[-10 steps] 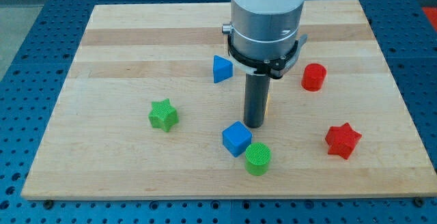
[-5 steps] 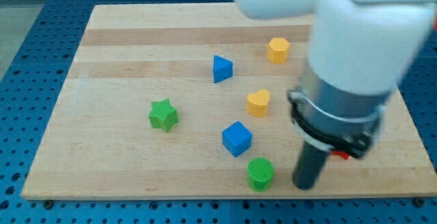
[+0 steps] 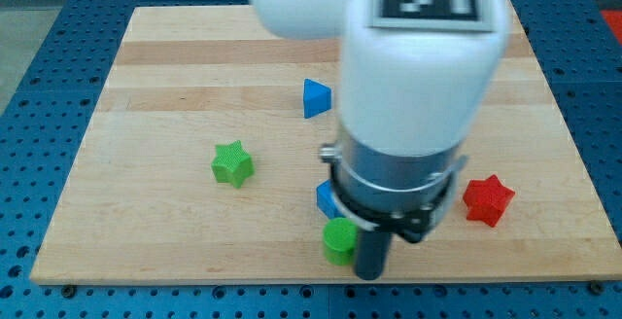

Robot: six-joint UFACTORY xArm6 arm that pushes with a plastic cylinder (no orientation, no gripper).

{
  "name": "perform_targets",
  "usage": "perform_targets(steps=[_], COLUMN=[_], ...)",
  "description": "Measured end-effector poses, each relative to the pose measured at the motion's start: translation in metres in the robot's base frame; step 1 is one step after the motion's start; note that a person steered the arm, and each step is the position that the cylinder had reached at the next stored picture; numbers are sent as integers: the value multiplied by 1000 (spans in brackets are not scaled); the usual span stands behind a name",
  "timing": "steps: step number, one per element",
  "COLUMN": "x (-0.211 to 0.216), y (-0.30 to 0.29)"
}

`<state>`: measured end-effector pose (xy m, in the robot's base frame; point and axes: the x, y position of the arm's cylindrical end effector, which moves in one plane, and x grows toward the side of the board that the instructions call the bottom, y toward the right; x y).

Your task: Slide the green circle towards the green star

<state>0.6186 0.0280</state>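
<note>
Five blocks show on the board [image 3: 146, 56] from where I'm watching, with my arm's bulk covering the middle. My tip [image 3: 369, 274] sits at the view's bottom, pressed right against the right side of the green circle [image 3: 338, 240]. No claw on this rig, just the rod, gripping nothing. Green circle lies near the bottom edge, blue cube [image 3: 327, 198] just above it. Green star [image 3: 232, 163] waits up-left, well apart. Blue triangle [image 3: 315, 97] higher up; red star [image 3: 487, 199] at right.

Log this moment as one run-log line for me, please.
my tip: at green circle's lower right, touching or nearly | green star: up-left, apart | blue block: partly hidden by arm
</note>
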Motion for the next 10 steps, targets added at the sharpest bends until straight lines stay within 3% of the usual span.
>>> perform_targets(steps=[3,10], x=[-4,-53], y=[-51,-41])
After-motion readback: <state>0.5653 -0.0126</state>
